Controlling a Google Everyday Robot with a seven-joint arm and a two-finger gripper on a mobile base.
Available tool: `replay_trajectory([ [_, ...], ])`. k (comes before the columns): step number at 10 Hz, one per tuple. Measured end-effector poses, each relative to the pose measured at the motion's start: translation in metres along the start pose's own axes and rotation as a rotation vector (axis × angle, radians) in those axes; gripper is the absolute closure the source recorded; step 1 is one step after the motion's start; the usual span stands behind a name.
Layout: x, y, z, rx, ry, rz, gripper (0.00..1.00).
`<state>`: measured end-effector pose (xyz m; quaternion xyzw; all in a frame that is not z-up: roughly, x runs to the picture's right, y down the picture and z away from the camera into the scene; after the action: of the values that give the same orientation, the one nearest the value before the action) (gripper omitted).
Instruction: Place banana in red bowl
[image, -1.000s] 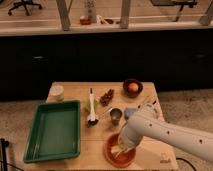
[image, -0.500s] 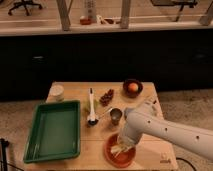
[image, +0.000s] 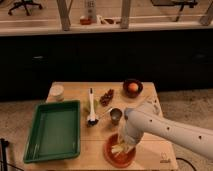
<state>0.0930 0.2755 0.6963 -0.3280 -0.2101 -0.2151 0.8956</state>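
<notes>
Where arm dips into red bowl (image: 120, 154), tool (image: 121, 148) blurs with banana (image: 117, 149); grip unclear.

Dim, soft-blurred scene around the tool (image: 121, 148)

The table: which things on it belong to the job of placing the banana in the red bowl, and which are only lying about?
Belong to the job:
- red bowl, near the front edge
- banana, pale yellow, over the bowl
- tool, low over the bowl, at the banana

Only lying about:
- green tray
- dark bowl holding an orange thing
- metal cup
- white-handled utensil
- white cup
</notes>
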Motion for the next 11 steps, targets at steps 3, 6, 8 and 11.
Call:
replay_trajectory([
  [3, 0.0, -0.004, -0.005, 0.006, 0.003, -0.002, 0.2],
  [6, 0.001, -0.005, -0.013, 0.012, 0.018, 0.0, 0.2],
  [8, 0.001, -0.004, -0.016, 0.011, 0.027, -0.001, 0.2],
  [11, 0.0, -0.002, -0.018, 0.001, 0.036, -0.004, 0.2],
])
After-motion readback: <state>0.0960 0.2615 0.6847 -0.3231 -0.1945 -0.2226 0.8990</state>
